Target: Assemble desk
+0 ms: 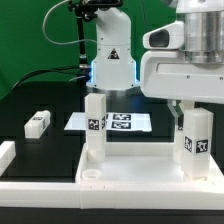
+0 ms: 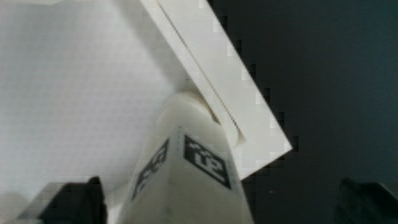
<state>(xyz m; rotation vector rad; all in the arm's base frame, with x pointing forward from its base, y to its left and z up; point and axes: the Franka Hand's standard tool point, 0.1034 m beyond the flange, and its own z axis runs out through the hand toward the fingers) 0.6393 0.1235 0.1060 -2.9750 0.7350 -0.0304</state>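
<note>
The white desk top (image 1: 130, 180) lies at the front, rim up; it fills much of the wrist view (image 2: 89, 70). One white tagged leg (image 1: 95, 125) stands upright at its far left corner. A second tagged leg (image 1: 196, 145) stands at the near right corner, and it also shows in the wrist view (image 2: 192, 165). My gripper (image 1: 192, 112) hangs over this leg's top. In the wrist view the gripper (image 2: 214, 205) straddles the leg, open: one finger (image 2: 71, 200) is close beside it, the other finger (image 2: 365, 205) stands clearly apart.
A loose tagged leg (image 1: 38, 123) lies on the black table at the exterior view's left. A white piece (image 1: 5, 155) shows at the left edge. The marker board (image 1: 118, 122) lies behind the desk top, in front of the robot base (image 1: 110, 62).
</note>
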